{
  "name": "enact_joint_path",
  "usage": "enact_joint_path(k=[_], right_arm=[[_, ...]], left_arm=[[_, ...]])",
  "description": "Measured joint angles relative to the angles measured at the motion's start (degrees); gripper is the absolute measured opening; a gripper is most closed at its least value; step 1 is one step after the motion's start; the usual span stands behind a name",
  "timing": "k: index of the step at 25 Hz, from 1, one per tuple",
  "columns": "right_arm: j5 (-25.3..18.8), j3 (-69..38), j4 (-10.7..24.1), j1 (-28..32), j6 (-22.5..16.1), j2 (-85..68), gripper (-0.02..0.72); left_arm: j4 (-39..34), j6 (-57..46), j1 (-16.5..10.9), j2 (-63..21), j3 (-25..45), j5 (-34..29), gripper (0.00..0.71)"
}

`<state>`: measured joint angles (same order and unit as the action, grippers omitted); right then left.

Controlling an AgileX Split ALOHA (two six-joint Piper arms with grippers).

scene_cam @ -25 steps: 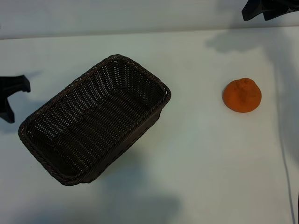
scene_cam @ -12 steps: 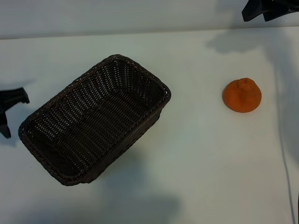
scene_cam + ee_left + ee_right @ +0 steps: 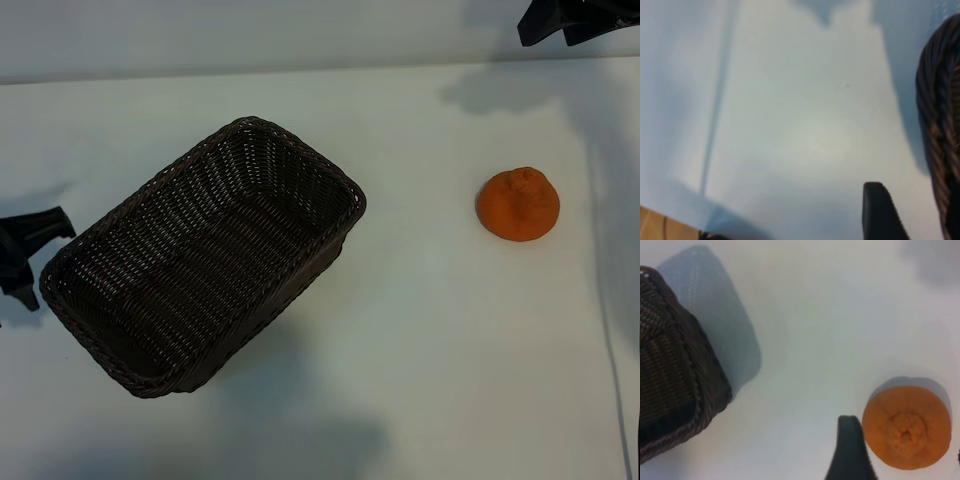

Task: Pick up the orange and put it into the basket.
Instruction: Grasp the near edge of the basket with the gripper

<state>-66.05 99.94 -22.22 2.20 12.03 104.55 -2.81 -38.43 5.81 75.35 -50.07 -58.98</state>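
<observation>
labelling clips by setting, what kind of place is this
Most likely a lab or test bench rather than a kitchen: a plain white table holds only a wicker basket and one orange, with black robot claws at the edges, the left claw beside the basket, the right claw at the far corner.

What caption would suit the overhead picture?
Orange sits on the white table, apart from the empty wicker basket.

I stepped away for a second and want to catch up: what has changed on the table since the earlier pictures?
Only the left hand moved: at the exterior view's left edge it slid down the picture, closing on the basket near its left corner, fingers apart and holding nothing. The basket, the orange on the table and the right hand at the top right corner stayed as they were.
</observation>
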Motion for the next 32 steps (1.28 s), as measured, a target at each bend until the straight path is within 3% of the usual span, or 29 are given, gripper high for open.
enact_joint_path(k=[24, 32], right_arm=[[0.0, 0.0, 0.0, 0.0, 0.0, 0.0, 0.489], [0.0, 0.0, 0.0, 0.0, 0.0, 0.0, 0.489]], left_arm=[[2.0, -5.2, 0.0, 6.3, 3.9, 14.2, 0.374], [2.2, -5.1, 0.0, 8.8, 3.9, 15.0, 0.374]])
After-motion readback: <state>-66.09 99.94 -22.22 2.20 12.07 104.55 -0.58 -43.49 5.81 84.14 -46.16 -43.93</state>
